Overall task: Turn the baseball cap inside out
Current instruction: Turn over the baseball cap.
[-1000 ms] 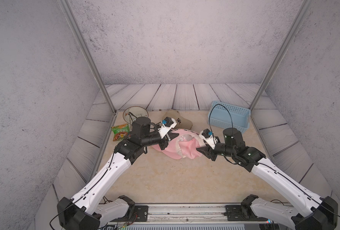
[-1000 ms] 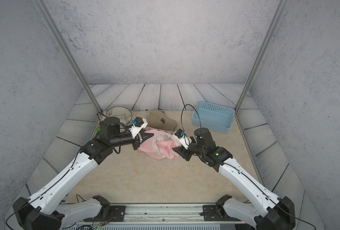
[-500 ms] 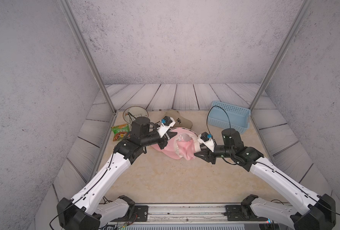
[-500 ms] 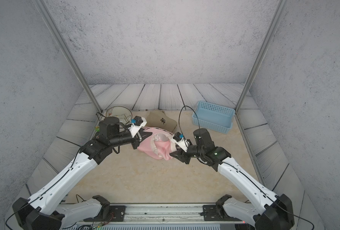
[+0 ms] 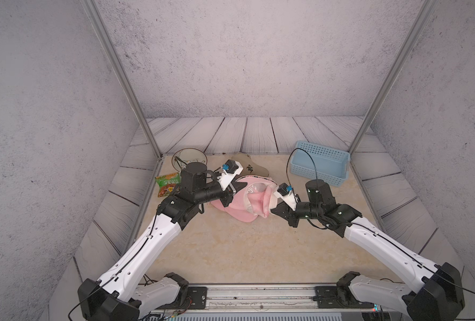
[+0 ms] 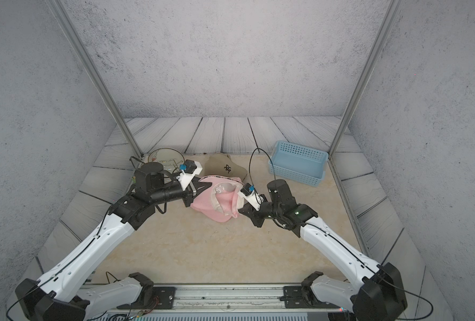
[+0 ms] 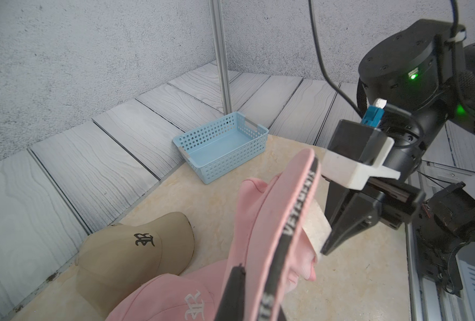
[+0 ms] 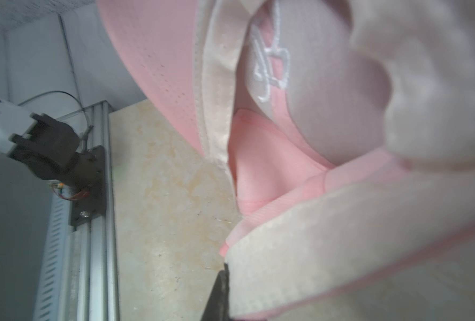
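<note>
Left gripper [image 6: 205, 185] clamps the pink cap's [image 6: 216, 214] black-lettered rim band. Right gripper [image 6: 239, 211] pinches its pale, fuzzy sweatband on the opposite side. The soft mesh cap sags between them, mid-table, with its lining showing. There are three caps: a second pink one lies beneath, the tan cap [image 6: 225, 166] behind. One perforated blue basket [image 6: 294, 175], one crinkly packet [image 5: 168, 183].

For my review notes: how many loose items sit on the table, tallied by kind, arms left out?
caps: 3 (two pink caps, tan cap)
blue basket: 1
snack packet: 1
round dish: 1
Total: 6
</note>
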